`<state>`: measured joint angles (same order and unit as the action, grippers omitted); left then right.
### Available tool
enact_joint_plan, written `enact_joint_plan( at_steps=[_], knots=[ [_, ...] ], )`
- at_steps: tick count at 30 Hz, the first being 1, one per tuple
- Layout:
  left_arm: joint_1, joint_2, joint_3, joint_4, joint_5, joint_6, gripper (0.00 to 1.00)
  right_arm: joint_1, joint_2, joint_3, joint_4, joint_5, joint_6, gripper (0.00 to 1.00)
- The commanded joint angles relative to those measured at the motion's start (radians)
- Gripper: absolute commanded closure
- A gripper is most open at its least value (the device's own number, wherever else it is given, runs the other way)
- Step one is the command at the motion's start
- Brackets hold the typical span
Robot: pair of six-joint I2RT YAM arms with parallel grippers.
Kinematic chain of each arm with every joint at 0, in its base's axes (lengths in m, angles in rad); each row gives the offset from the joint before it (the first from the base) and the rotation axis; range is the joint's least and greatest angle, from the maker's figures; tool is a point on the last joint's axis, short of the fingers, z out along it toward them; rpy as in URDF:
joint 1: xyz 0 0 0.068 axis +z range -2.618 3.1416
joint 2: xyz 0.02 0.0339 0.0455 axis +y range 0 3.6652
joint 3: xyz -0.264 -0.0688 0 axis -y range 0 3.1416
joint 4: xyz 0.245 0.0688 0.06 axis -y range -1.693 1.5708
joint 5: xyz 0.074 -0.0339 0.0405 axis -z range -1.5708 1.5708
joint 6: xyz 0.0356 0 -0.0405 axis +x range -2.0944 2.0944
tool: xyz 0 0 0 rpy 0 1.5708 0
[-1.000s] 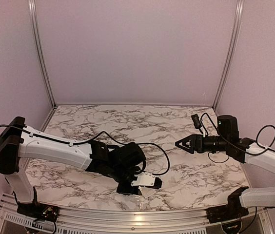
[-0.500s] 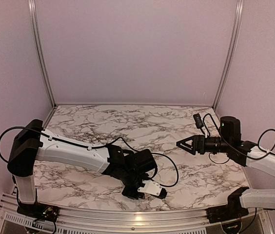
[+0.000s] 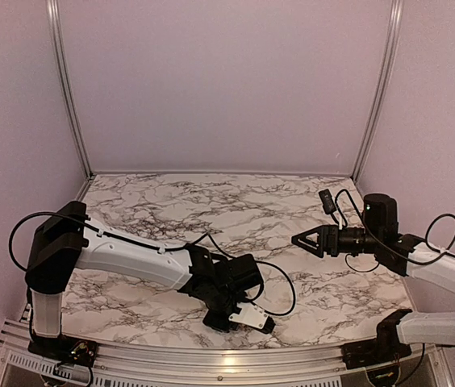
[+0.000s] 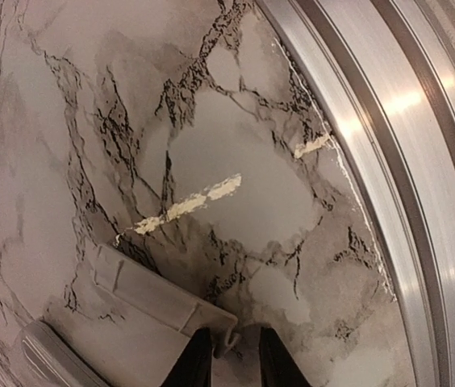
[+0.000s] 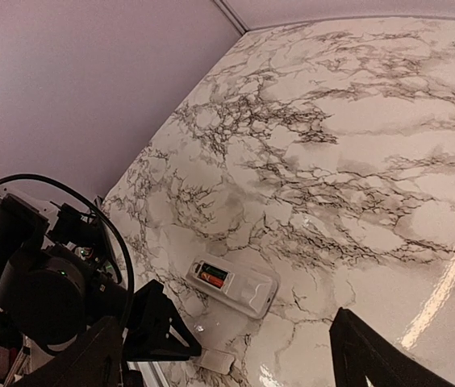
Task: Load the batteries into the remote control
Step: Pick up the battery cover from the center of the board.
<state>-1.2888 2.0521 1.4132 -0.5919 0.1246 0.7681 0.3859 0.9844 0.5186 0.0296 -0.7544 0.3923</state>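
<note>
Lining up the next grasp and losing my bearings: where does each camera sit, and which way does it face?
Top: fixed high behind the arm bases, looking down over the table; shows both arms, left gripper and right gripper.
Left wrist: low, facing the table's near rail and a white flat piece; its fingertips show.
Right wrist: faces across the table at the remote and left arm; its fingers show.
Shared: top and right wrist both show the left arm.

remote control (image 5: 231, 288) on table (image 5: 356, 161), battery (image 5: 211, 278) in its recess, cover piece (image 4: 131, 314) by front rail (image 4: 405, 161), between 2 left fingers (image 4: 198, 363)
</note>
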Motion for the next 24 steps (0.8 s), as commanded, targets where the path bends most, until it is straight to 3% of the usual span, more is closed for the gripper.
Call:
enact_joint_plan(
  at_steps=[1, 10, 15, 19, 24],
  knots=[
    [-0.006, 0.034, 0.029, -0.027, -0.017, 0.016, 0.8, -0.01, -0.004, 0.0, 0.005, -0.006, -0.005, 0.13],
    [-0.01, -0.041, -0.011, -0.02, 0.07, -0.022, 0.95, -0.01, 0.012, 0.013, 0.0, 0.002, -0.024, 0.16],
    [-0.006, -0.17, -0.066, 0.034, 0.122, -0.123, 1.0, -0.01, 0.008, 0.02, 0.014, 0.017, -0.04, 0.18],
    [0.042, -0.334, -0.128, 0.118, 0.336, -0.248, 1.0, -0.008, 0.016, 0.003, 0.121, -0.045, -0.018, 0.21],
    [0.187, -0.577, -0.299, 0.466, 0.711, -0.53, 1.0, 0.024, 0.035, 0.028, 0.297, -0.16, 0.001, 0.26]
  ],
)
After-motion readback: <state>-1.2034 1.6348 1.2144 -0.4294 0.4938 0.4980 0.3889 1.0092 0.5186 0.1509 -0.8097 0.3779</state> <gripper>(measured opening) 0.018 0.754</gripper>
